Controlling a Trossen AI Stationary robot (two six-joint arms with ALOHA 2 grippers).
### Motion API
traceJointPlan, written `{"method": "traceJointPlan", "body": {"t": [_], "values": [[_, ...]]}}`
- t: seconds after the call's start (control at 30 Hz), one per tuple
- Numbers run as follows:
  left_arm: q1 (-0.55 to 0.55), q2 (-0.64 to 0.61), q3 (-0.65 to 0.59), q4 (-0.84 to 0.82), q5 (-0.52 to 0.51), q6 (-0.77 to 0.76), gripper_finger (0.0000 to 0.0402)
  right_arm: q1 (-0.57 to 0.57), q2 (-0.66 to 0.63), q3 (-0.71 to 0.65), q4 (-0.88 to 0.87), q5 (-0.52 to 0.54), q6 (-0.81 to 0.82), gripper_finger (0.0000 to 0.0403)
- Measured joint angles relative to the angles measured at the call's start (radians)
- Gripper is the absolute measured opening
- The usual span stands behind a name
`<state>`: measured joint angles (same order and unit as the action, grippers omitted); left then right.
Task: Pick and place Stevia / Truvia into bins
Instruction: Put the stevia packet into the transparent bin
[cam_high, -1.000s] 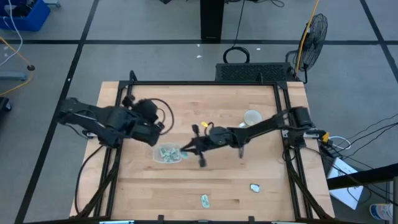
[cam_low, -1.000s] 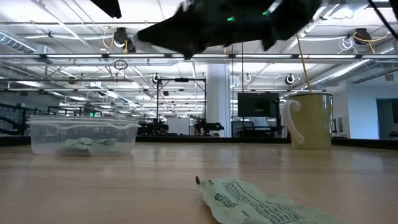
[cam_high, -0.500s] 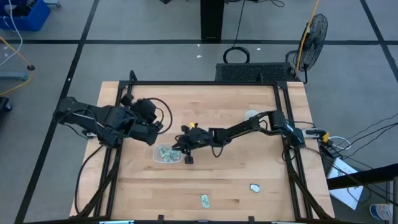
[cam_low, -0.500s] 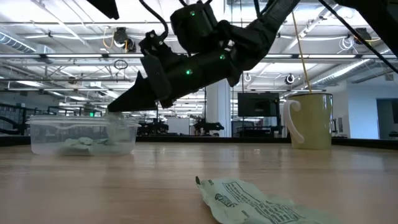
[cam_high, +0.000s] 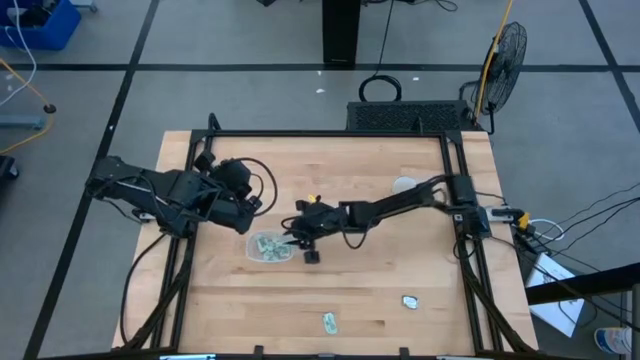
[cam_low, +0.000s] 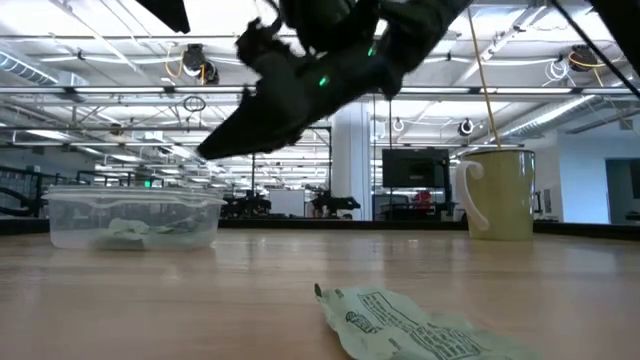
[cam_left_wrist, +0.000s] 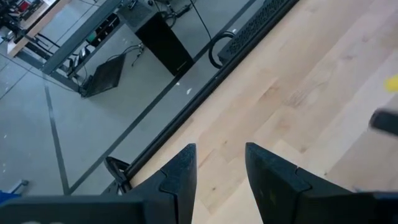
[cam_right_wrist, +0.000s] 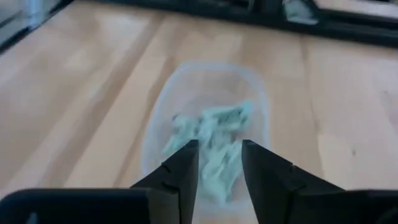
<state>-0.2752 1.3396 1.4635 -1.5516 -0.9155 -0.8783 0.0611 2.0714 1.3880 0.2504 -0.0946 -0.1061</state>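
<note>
The clear bin (cam_high: 268, 247) stands left of the table's middle with several pale green Stevia sachets (cam_right_wrist: 211, 134) lying in it. My right gripper (cam_right_wrist: 219, 149) hangs open and holds nothing, slanting down over the bin's right end (cam_high: 292, 240), clear of the rim in the low view (cam_low: 212, 152). Two more sachets lie flat near the table's front edge (cam_high: 329, 322) (cam_high: 409, 300); the low view shows one close up (cam_low: 420, 325). My left gripper (cam_left_wrist: 221, 152) waits open just beyond the bin's far left side (cam_high: 252, 208).
A pale mug (cam_high: 404, 186) stands at the far right (cam_low: 500, 192). Dark rails (cam_high: 462, 200) run along the table's left, right and far edges. Bare wood (cam_high: 360, 285) lies between the bin and the loose sachets.
My right gripper has gone toward the table's left from near the middle, reached the bin's right end and dipped to its rim. It has since risen a little and drawn slightly back to the right.
</note>
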Motion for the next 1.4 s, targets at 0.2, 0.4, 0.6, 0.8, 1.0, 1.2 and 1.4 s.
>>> {"method": "traceJointPlan", "body": {"t": [0.2, 0.4, 0.6, 0.8, 1.0, 1.2, 1.4], "values": [[0.0, 0.0, 0.0, 0.001, -0.002, -0.003, 0.0143, 0.02, -0.212, -0.04, -0.326, -0.194, -0.025, 0.0106], [0.0, 0.0, 0.0, 0.002, -0.002, -0.017, 0.0143, 0.092, -0.501, -0.249, -0.564, -0.142, 0.053, 0.0099], [0.0, 0.0, 0.0, 0.002, -0.029, -0.015, 0.0143, 0.271, -0.817, -0.564, -0.613, 0.023, 0.327, 0.012], [0.006, 0.0, 0.0, 0.009, -0.063, -0.02, 0.0143, 0.519, -0.961, -0.847, -0.479, 0.067, 0.626, 0.016], [0.023, 0.0, 0.0, 0.012, -0.062, -0.045, 0.0143, 0.697, -0.942, -0.995, -0.177, 0.098, 0.7, 0.0181], [0.048, 0.0, 0.0, 0.013, -0.062, -0.06, 0.0143, 0.766, -0.894, -1.027, -0.119, 0.238, 0.597, 0.0183], [0.08, 0.0, 0.0, 0.017, -0.063, -0.07, 0.0143, 0.766, -0.777, -1.041, -0.002, 0.25, 0.538, 0.0183]]}}
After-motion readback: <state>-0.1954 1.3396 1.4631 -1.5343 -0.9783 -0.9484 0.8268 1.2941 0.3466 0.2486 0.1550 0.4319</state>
